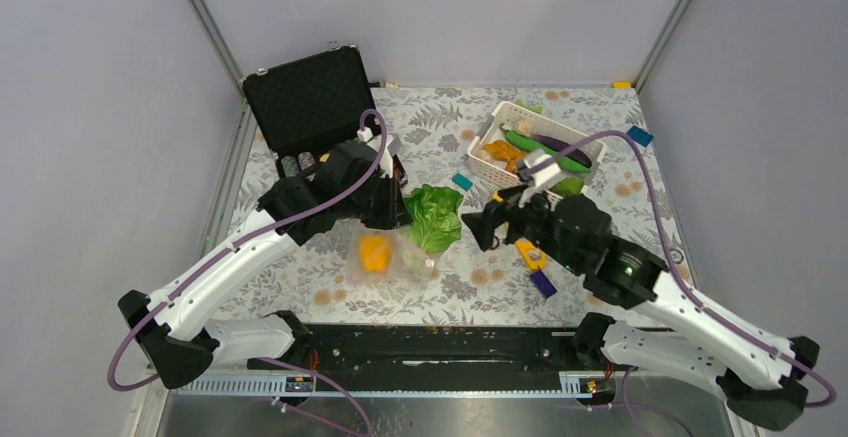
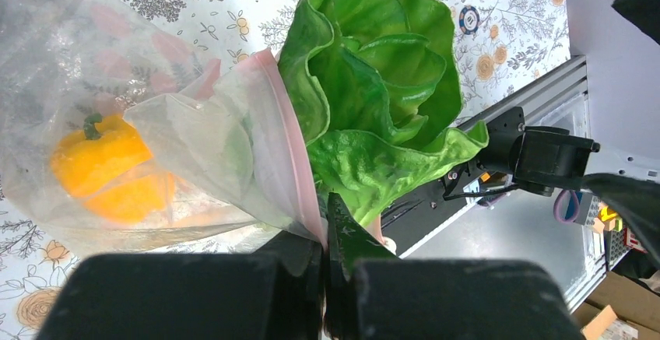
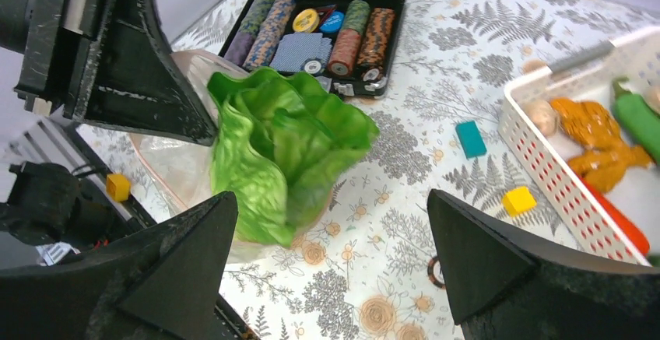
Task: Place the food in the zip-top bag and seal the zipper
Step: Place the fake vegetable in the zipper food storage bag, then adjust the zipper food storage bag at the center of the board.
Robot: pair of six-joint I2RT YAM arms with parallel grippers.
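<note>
The clear zip-top bag [image 2: 194, 145] lies mid-table, and my left gripper [image 2: 325, 223] is shut on its pink zipper strip [image 2: 292, 138], holding the mouth edge up. The yellow-orange bell pepper [image 2: 105, 165] sits inside the bag; it also shows in the top view [image 1: 374, 252]. The green lettuce leaf [image 1: 433, 215] sticks out of the bag's mouth, its stem end inside; it fills the left wrist view [image 2: 373, 99] and shows in the right wrist view [image 3: 284, 149]. My right gripper [image 3: 331, 235] is open and empty, just right of the lettuce [image 1: 490, 219].
A white lattice basket [image 1: 500, 122] at back right holds an orange lumpy piece [image 3: 595, 134], green and purple vegetables [image 1: 545, 147] and a red piece. An open black case of poker chips [image 3: 327, 29] stands back left. Small teal [image 3: 470, 138] and yellow [image 3: 518, 200] blocks lie loose.
</note>
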